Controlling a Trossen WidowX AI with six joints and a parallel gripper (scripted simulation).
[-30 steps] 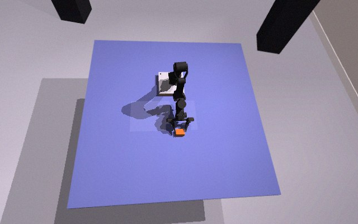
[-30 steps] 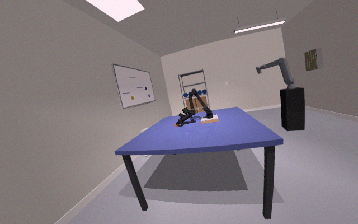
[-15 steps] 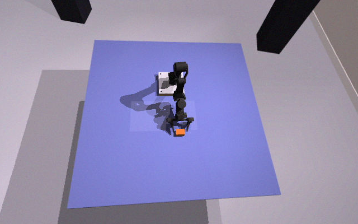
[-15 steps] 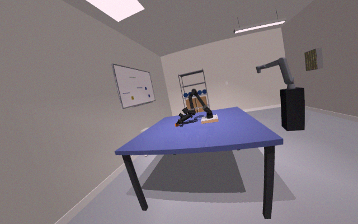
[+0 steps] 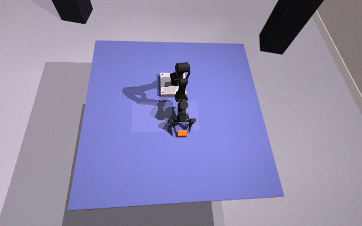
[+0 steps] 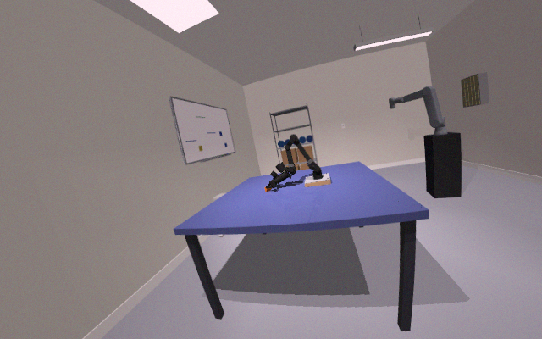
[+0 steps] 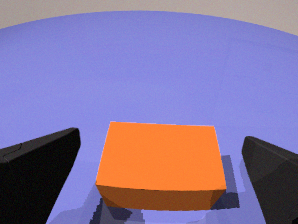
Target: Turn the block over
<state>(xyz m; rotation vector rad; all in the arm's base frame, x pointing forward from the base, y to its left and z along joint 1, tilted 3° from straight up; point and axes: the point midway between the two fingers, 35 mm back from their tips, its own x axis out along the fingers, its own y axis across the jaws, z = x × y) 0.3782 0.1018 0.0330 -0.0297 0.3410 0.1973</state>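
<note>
1. The gripper (image 7: 153, 183) stands released, its jaws spread wide with the block loose between them; in the wrist view the two dark fingers sit at about 8 and 4 o'clock of the orange block (image 7: 160, 163), each clearly apart from it
2. The block lies flat on the blue table (image 5: 138, 169), broad face up; in the top view it (image 5: 182, 133) sits just off the fingertips, at 6 o'clock from the white base plate (image 5: 165, 85) and well inside the table's edges
3. No mark shows on the top or on the near side face in any view, so I judge the marked side is most likely underneath already; the far faces are hidden, so this cannot be confirmed
4. The step in hand looks like the let-go and retreat, and doing it well means pulling the gripper straight up and back toward 12 o'clock in the top view, along its own axis
5. Keep the jaws at full spread during the retreat, since a finger brushing a short side could tip or slide the block
6. Avoid any sideways sweep toward 3 or 9 o'clock while the fingertips are low; clearance on both sides looks modest
7. From the exterior view the arm (image 6: 296, 157) is folded low over the table, so lift the wrist first before swinging the elbow
8. The block looks light and hard-edged, likely to skid under a nudge
</note>
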